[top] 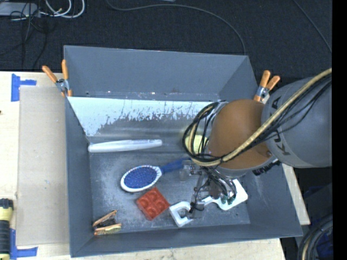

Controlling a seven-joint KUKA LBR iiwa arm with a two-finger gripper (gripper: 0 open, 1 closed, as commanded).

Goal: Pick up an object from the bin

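We found the tool (201,198) low over a white plastic piece (180,213) beside a red block (152,203) in the bin (162,80); whether spread or pressed together, we could not tell. Grasp step, we judged: close, then lift.

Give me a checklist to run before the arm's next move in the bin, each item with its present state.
1. Pincer over a target: it is low over the white plastic piece at the front right of the bin. Ok.
2. White plastic piece secured: cannot tell.
3. Red block clear of the target: it lies right beside the piece's left end. Not ok.
4. Blue brush out of the way: its handle runs up towards the arm's wrist. Cannot tell.
5. Wooden clothespin clear: front left corner, far from the pincer. Ok.
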